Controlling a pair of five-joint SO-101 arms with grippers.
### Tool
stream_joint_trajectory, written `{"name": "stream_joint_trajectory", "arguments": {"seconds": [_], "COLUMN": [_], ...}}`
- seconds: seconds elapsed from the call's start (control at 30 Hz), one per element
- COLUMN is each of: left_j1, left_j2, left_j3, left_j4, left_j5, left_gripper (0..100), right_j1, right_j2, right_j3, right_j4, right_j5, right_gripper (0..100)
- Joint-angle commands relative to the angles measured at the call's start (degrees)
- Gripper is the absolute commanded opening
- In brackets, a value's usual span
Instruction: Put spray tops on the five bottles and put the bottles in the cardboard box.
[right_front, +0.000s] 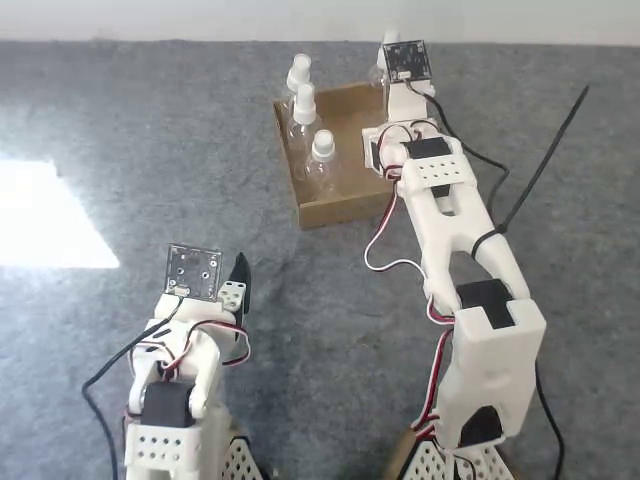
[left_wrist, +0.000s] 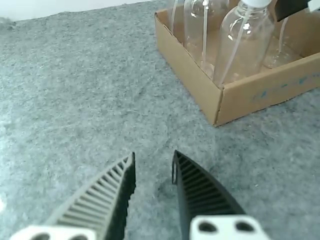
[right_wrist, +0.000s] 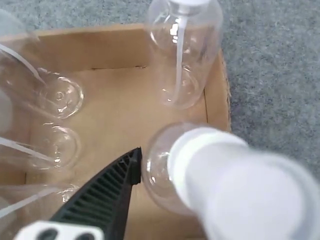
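Bottle (right_wrist: 200, 170), spray top fitted, is standing in the cardboard box (right_wrist: 115, 105), touching the right gripper (right_wrist: 142, 162); its hold cannot be determined. The left gripper (left_wrist: 154, 172) is hovering empty, jaws narrowly parted, with the box well ahead.

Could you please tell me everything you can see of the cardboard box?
The box is a shallow, open-topped tray of brown cardboard, its low walls upright. It lies flat on the grey mat at the far side. Clear bottles with white spray tops stand upright inside it. The right arm hangs over it.
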Motion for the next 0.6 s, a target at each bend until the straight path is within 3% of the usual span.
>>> {"name": "stream_joint_trajectory", "arguments": {"seconds": [0.0,0.57], "left_j1": [-0.26,-0.26], "left_j2": [-0.70,-0.70], "left_j3": [-0.75,-0.75], "left_j4": [0.26,0.26], "left_j5": [-0.18,-0.18], "left_gripper": [11,11], "right_j1": [-1.36,-3.03], "right_j2": [-2.24,-4.70], "right_j3": [-2.29,-2.20], "right_j4": [1.98,5.85], "right_j5": [-0.18,-0.44], "right_gripper": [32.8,32.6]}}
